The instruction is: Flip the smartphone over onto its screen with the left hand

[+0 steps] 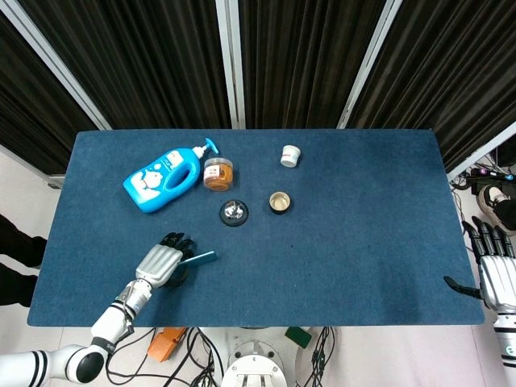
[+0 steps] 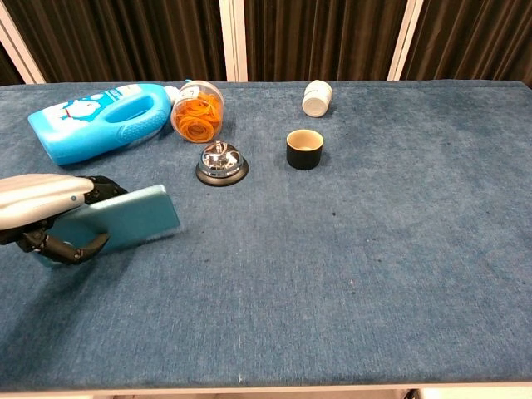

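— Holding what, exactly?
— Your left hand [image 2: 46, 212] grips the smartphone [image 2: 120, 219] near the front-left corner of the tabletop [image 1: 363, 234], lifted and tilted, its light blue back facing the chest camera. From above you see it nearly edge-on.
— And your other hand?
— Your right hand [image 1: 494, 270] is off the right edge of the tabletop, fingers spread, holding nothing.
— What lies beyond the phone?
— A call bell [image 2: 221, 163] toward the middle, a black cup [image 2: 304, 149] to its right, then a blue bottle [image 2: 104, 120], an orange-filled jar [image 2: 198, 110] and a small white jar [image 2: 317, 97] nearer the back edge.
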Motion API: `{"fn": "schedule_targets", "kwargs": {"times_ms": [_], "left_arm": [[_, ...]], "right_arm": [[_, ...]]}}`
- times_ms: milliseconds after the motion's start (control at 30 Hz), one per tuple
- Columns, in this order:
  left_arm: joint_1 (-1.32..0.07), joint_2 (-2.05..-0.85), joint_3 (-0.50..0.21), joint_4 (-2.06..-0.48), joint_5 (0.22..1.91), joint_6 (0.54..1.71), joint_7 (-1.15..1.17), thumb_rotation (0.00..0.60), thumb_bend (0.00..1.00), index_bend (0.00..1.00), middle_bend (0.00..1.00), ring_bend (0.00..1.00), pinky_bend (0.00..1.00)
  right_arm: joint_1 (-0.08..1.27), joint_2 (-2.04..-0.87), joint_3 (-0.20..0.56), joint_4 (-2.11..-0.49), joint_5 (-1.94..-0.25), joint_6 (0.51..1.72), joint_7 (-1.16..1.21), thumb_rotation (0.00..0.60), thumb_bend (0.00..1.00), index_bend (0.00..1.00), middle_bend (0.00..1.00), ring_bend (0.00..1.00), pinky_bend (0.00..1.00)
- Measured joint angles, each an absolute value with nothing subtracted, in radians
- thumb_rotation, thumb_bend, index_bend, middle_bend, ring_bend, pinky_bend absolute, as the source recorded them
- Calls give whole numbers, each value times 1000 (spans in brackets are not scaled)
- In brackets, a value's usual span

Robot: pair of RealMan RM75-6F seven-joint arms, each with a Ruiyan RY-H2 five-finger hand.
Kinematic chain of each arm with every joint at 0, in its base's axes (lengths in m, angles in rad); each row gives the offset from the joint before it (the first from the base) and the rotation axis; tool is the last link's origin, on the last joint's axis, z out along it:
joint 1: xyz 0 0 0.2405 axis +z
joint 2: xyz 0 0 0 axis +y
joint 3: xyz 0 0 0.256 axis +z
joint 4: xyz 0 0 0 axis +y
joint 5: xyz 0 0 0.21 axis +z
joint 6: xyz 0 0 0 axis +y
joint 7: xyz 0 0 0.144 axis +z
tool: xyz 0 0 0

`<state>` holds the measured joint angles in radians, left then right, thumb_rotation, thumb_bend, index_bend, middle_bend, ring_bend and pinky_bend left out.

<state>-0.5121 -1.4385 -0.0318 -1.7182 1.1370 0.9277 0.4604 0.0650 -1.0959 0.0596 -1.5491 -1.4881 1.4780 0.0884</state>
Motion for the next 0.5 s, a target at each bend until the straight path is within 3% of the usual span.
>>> {"fn": "schedule_targets", "kwargs": {"times_ms": [267, 500], "left_arm": [[-572, -1401, -40, -1742, 1072, 882, 492, 545, 546, 147, 85, 0, 0], [-565, -1383, -46, -1769, 1094, 951, 481, 570, 534, 126, 71, 0, 0]], "right_arm": [[54, -1096, 57, -1548, -1488, 1489, 92, 600, 174, 0, 0, 0, 0], [49, -1092, 57, -1549, -1487, 1493, 94, 600, 174, 0, 0, 0, 0]]}}
